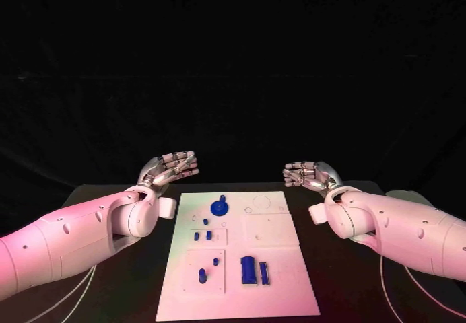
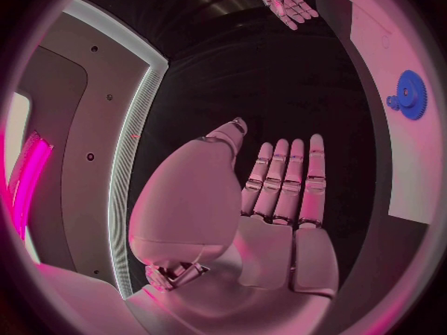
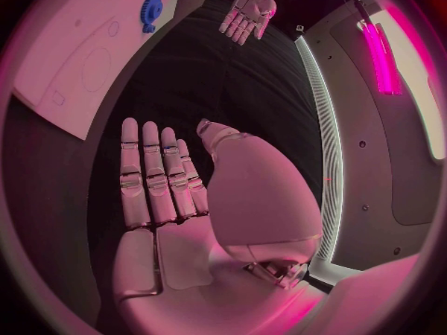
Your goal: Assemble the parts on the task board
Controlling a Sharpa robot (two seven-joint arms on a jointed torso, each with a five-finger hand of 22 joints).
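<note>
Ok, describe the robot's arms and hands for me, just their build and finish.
Both arms are smooth, rounded white shells with small dark dots and thin pale cables trailing beneath. The left hand and right hand are silver metal, with segmented fingers and broad smooth palm plates.

We count one white board on the tabletop. On it sit blue pieces: one gear toward twelve o'clock, three small pegs near the middle, two more pegs toward seven o'clock, and two upright blocks toward six o'clock. We count two arms and two hands: left hand, right hand.
</note>
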